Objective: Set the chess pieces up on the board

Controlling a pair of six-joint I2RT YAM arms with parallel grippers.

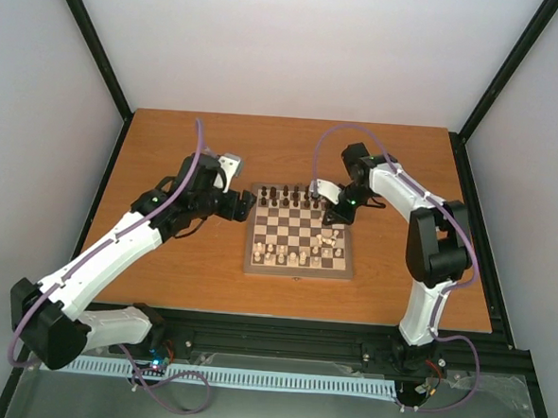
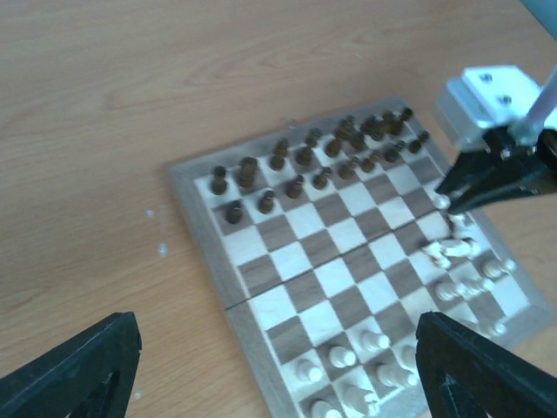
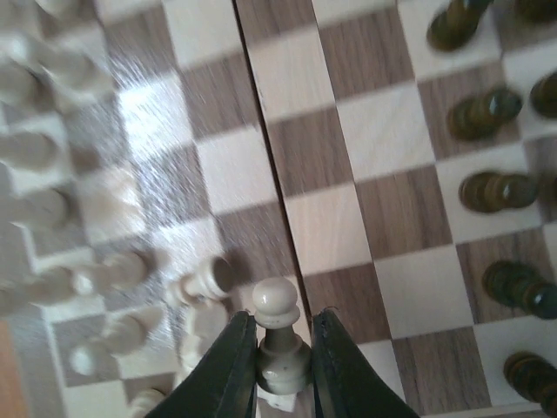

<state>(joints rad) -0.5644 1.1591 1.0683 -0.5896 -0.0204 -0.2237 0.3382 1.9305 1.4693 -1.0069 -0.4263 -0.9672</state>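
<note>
The board (image 1: 299,272) lies mid-table. Dark chess pieces (image 1: 289,195) stand in its two far rows. Cream chess pieces (image 1: 295,257) stand in the near rows, and a few lie tumbled near the right edge (image 1: 329,239). My right gripper (image 3: 283,329) is shut on an upright cream pawn (image 3: 277,300), held over the board's right side beside a fallen cream pawn (image 3: 202,280). My left gripper (image 1: 244,205) hovers open at the board's far left edge. In the left wrist view, its wide-spread fingers (image 2: 78,374) frame part of the board with nothing between them.
Bare wooden table (image 1: 180,279) surrounds the board. Black frame posts and white walls close in the sides and back. In the left wrist view my right gripper (image 2: 452,202) shows over the tumbled cream pieces (image 2: 448,252).
</note>
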